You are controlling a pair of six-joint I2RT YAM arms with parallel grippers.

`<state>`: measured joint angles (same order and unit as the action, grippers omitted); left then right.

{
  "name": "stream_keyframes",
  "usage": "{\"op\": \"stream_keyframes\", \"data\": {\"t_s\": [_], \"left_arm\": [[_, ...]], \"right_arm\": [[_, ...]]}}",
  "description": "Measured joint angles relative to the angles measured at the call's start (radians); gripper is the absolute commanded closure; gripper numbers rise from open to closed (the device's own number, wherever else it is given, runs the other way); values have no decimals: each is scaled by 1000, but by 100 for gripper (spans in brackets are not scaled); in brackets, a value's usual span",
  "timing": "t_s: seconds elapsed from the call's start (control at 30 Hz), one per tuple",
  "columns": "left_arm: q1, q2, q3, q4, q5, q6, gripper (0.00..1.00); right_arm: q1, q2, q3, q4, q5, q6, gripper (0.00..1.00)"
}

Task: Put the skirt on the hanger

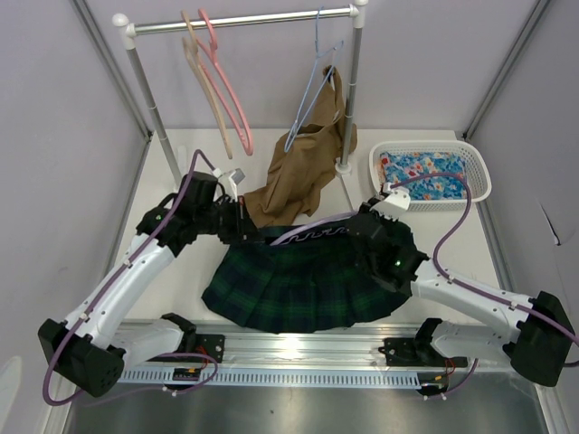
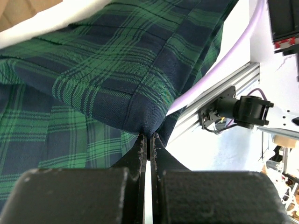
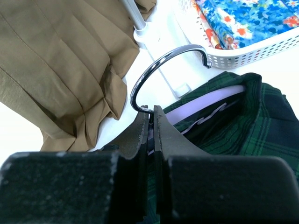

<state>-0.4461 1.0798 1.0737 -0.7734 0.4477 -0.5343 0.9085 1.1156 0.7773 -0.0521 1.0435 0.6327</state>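
Both pairs of jaws are closed, each on something. Your left gripper (image 2: 148, 141) pinches a corner fold of the skirt (image 2: 93, 74), which spreads away beyond the jaw tips. Your right gripper (image 3: 150, 114) clamps the neck of the hanger (image 3: 212, 98). Its hook (image 3: 163, 53) arches just above the tips, and its lavender bar runs off to their right into the skirt's waistband.

I judge you are partway. The bar seems tucked under the waist near your right jaws. From above, though, its wavy edge shows along the top of the waist between the two grippers, so the end toward your left jaws looks uncovered. You have that end left to draw the waist over and settle.

Counted:
- One skirt and one lavender hanger.
- Three more hangers on the rail (image 1: 262, 20) beyond both jaws: tan hanger (image 1: 223, 145), pink hanger (image 1: 244, 143), blue hanger (image 1: 308, 95).
- One brown garment (image 1: 294, 172).
- One basket (image 1: 479, 192) holding one floral cloth (image 1: 425, 172).
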Motion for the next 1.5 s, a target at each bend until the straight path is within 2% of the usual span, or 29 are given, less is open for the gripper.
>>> {"op": "stream_keyframes", "data": {"t_s": [0.47,0.87,1.2,1.5], "left_arm": [[-29,58,26,-2,-24,-35,100],[-29,94,128,-54,-56,-32,100],[-29,84,19,-11,-39,-42,100],[-29,95,58,-3,-34,-45,100]], "right_arm": [[99,49,30,45,171,-109,100],[111,66,30,47,204,-78,100],[119,38,22,50,205,-112,100],[172,82,22,19,233,-48,100]]}}
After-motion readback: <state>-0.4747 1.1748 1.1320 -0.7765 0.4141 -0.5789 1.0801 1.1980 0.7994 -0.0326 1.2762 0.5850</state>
